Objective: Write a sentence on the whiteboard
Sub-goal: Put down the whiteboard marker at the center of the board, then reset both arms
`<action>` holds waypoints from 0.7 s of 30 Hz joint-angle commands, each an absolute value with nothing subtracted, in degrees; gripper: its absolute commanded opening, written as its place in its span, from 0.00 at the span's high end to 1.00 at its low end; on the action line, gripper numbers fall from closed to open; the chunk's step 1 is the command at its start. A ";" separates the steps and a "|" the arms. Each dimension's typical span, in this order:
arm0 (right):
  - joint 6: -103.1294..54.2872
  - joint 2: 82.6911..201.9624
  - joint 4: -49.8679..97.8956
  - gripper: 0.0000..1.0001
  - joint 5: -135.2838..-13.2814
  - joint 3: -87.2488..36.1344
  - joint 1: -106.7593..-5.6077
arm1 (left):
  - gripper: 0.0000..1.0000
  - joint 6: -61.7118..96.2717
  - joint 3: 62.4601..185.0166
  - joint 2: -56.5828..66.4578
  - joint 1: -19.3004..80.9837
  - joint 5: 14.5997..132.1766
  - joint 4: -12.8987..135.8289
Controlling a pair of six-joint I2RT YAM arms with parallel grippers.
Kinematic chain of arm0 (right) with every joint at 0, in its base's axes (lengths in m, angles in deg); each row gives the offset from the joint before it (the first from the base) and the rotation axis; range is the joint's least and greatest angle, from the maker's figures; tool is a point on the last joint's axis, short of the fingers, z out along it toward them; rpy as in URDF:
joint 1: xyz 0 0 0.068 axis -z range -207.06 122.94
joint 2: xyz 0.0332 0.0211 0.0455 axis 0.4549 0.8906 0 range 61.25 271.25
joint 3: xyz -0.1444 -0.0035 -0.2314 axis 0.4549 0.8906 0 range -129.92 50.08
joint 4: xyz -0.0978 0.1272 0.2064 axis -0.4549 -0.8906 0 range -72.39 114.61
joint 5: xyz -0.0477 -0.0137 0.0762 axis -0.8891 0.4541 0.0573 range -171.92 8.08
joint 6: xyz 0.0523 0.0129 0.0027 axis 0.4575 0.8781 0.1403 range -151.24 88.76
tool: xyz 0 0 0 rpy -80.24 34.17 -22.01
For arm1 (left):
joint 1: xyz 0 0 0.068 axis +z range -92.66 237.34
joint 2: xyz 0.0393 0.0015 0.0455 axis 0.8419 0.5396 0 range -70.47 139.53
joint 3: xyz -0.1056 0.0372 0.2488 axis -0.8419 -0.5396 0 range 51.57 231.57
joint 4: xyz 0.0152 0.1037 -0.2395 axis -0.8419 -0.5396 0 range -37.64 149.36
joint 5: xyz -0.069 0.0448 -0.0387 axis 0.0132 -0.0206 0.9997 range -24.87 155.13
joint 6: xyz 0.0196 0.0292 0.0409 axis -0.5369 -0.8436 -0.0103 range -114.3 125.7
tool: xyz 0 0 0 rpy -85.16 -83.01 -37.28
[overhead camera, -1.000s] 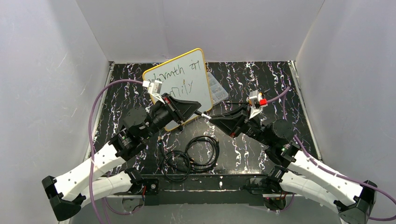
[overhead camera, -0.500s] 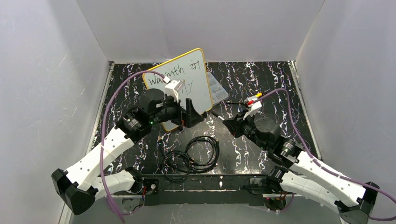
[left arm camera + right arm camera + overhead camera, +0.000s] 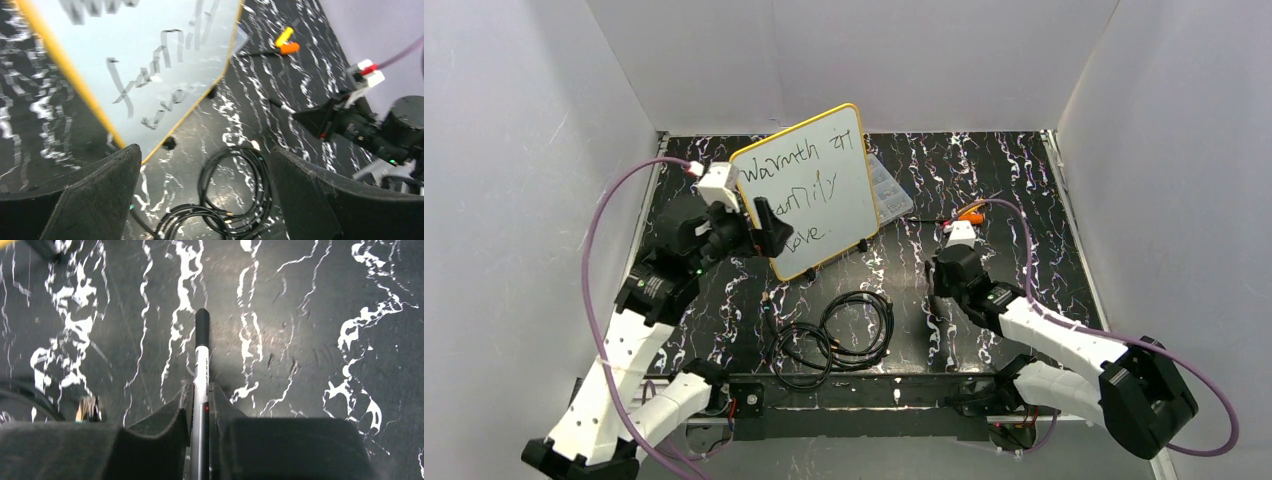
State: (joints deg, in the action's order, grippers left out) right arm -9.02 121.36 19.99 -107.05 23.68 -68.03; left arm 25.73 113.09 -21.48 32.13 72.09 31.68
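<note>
The whiteboard (image 3: pixel 809 185), yellow-framed, stands tilted on small black feet at the back middle of the table. The sentence (image 3: pixel 796 190) runs across it in three black handwritten lines. In the left wrist view the whiteboard (image 3: pixel 150 60) fills the upper left, with blurred writing (image 3: pixel 150 75). My left gripper (image 3: pixel 749 238) is open and empty by the board's lower left edge; its wide-apart fingers (image 3: pixel 95 195) frame the table below. My right gripper (image 3: pixel 946 278) points down at the table, shut on a capped black-and-silver marker (image 3: pixel 202 355).
Coiled black cables (image 3: pixel 834 335) lie at the near middle, also in the left wrist view (image 3: pixel 235 195). A clear plastic compartment box (image 3: pixel 890 190) sits behind the board's right edge. A small orange-and-yellow item (image 3: pixel 971 212) lies at the right.
My left gripper opened and swung back to the left, uncovering the board's writing. My right arm drew back toward its base and tipped down, keeping the marker.
</note>
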 commanded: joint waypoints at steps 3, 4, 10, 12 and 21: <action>-9.27 122.99 26.08 0.38 -100.94 23.45 -61.34 | 0.02 21.99 112.89 -23.93 40.99 66.43 26.00; -9.64 122.70 25.14 0.22 -101.74 22.80 -61.15 | 0.02 21.53 112.74 -24.48 41.67 64.00 25.74; -11.77 118.70 18.18 0.01 -105.40 17.03 -57.91 | 0.02 16.75 106.24 -31.21 42.09 44.91 29.90; -13.57 116.98 16.85 0.01 -106.13 14.71 -57.12 | 0.02 14.93 102.49 -34.00 42.07 37.83 32.37; -25.07 106.27 23.08 0.01 -101.21 11.82 -56.80 | 0.02 14.75 96.80 -43.91 42.06 33.19 36.51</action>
State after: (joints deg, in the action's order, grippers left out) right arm -18.59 109.63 18.96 -103.73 13.65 -57.01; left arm 15.77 97.30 -41.76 41.88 38.19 33.23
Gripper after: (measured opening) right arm 0.985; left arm 0.983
